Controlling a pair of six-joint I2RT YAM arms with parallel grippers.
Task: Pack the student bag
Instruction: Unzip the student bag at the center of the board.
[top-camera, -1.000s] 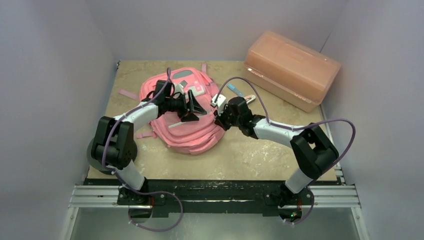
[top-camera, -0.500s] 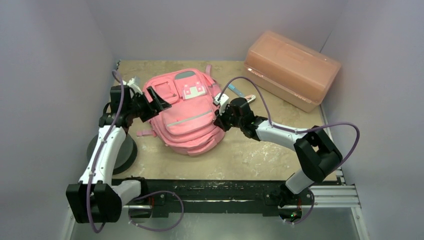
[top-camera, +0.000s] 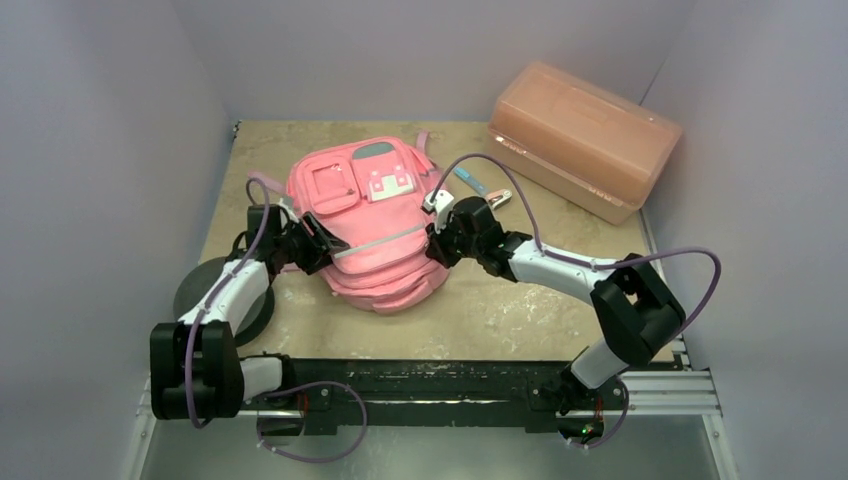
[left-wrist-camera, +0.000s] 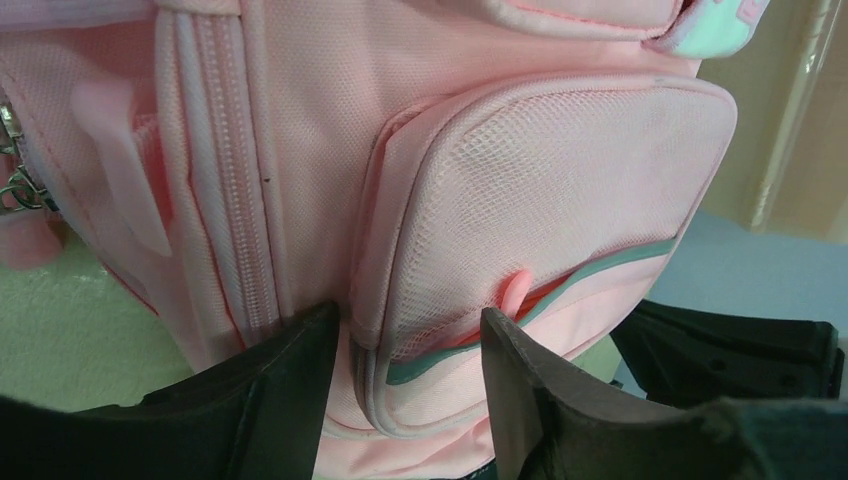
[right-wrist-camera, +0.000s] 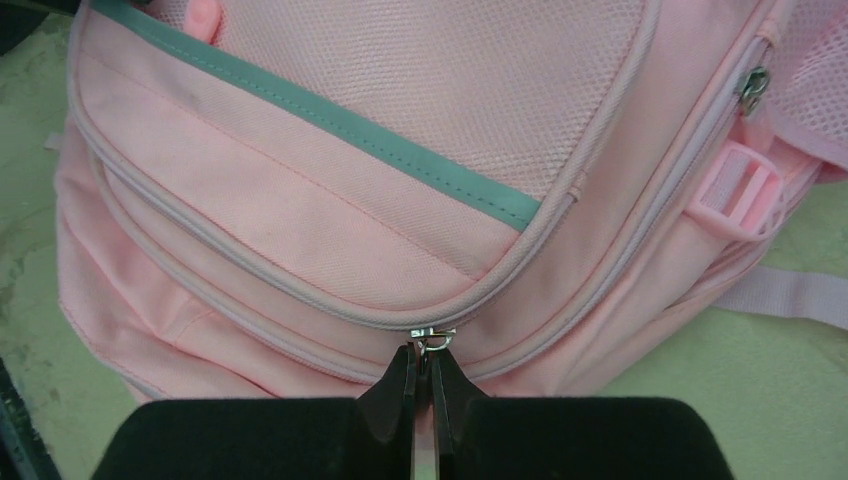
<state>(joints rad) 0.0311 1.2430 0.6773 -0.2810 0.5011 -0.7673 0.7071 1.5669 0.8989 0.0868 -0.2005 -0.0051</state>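
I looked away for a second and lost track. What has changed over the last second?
The left gripper left the top of the student bag, swung out left and returned to its left edge, jaws open around a pocket corner. The right gripper stayed shut on the zipper pull; the orange box did not move.

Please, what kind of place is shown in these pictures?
Probably a robot test cell in a lab, not a home. Plain lilac walls close in a table, two arms are bolted to a metal rail at its near edge, and a bag and a box lie on it.
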